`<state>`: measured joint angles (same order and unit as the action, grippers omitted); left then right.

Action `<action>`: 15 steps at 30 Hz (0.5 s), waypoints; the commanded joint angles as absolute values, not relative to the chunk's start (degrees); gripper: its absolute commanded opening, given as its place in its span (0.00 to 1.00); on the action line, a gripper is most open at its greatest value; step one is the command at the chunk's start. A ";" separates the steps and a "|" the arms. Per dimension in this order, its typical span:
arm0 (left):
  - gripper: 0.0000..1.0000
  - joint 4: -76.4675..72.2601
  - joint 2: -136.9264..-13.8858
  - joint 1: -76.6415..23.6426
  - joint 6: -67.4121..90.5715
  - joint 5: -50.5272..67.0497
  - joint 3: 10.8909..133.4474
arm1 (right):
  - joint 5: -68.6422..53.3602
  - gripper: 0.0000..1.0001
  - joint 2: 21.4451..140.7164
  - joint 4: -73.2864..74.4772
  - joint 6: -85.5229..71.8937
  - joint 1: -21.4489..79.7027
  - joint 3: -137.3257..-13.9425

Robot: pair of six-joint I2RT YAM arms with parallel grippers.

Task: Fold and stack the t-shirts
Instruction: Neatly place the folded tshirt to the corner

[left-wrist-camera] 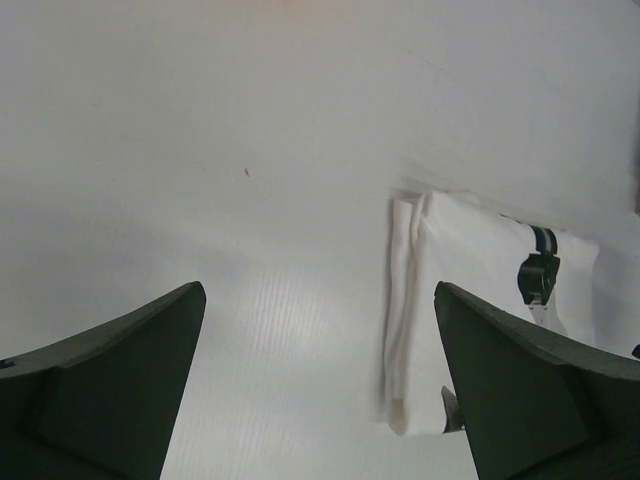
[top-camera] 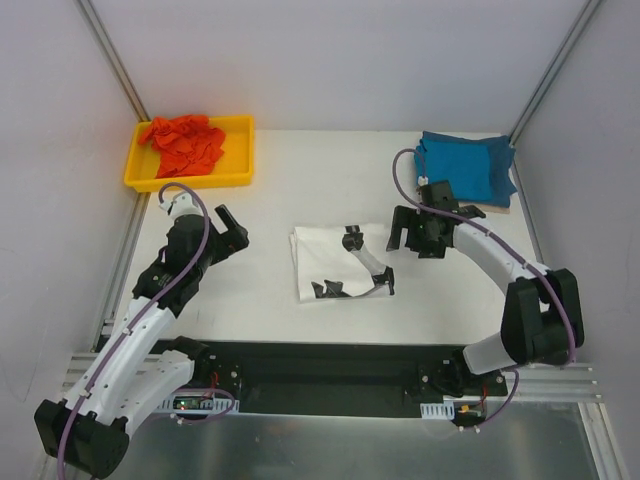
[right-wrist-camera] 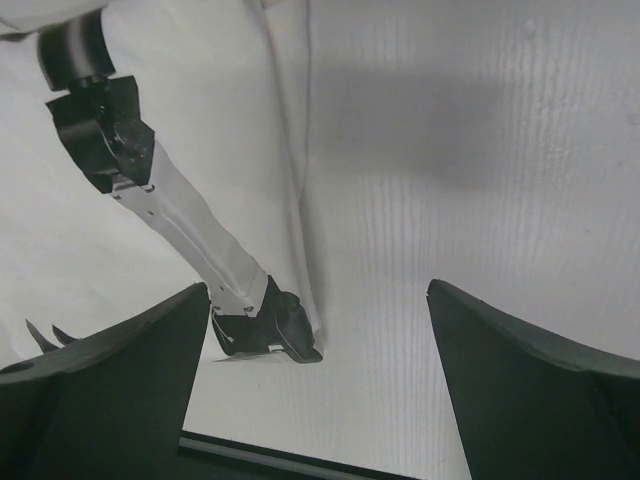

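t-shirts (top-camera: 318,258) lie in three places on the white desk (top-camera: 300,180), which fills the middle of the top view. the left arm (top-camera: 150,310) reaches up from the near left corner and the right arm (top-camera: 500,265) bends in from the near right. neither arm touches any cloth.

the teal-blue shirt (top-camera: 465,168) sits folded at the far right corner of the desk, a rough square with its near edge just beyond the right arm's wrist. the white shirt (top-camera: 312,250) lies folded into a rough rectangle at the middle of the desk, between the two arms, with black printed marks (top-camera: 352,240) on its right half. in the left wrist view its layered left edge (left-wrist-camera: 405,300) shows stacked folds. the yellow tray (top-camera: 238,172) stands at the far left corner, and the orange-red shirt (top-camera: 182,143) lies crumpled inside it, filling its left part.

the left fingers (top-camera: 226,216) are spread wide and hold nothing. they sit to the left of the white shirt and apart from it, pointing toward it. the right fingers (top-camera: 399,228) are also spread wide and hold nothing. they sit just beside the white shirt's right edge, with that edge and bare desk showing between them (right-wrist-camera: 540,390).
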<state>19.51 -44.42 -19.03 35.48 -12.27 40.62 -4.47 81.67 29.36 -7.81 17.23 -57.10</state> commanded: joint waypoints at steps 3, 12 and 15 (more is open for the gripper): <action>1.00 20.30 -44.91 -18.63 34.72 -18.98 39.99 | -8.53 0.88 90.78 28.83 -8.35 18.63 -60.55; 0.99 20.39 -46.85 -18.63 33.84 -21.18 39.81 | -8.62 0.73 102.82 29.18 -9.40 21.97 -65.47; 0.99 20.30 -46.67 -18.63 33.49 -21.70 39.55 | -8.17 0.70 104.67 29.18 -10.19 23.37 -66.27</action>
<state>20.08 -46.87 -19.03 34.98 -18.79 40.32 -7.90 101.73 29.76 -8.40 21.37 -63.90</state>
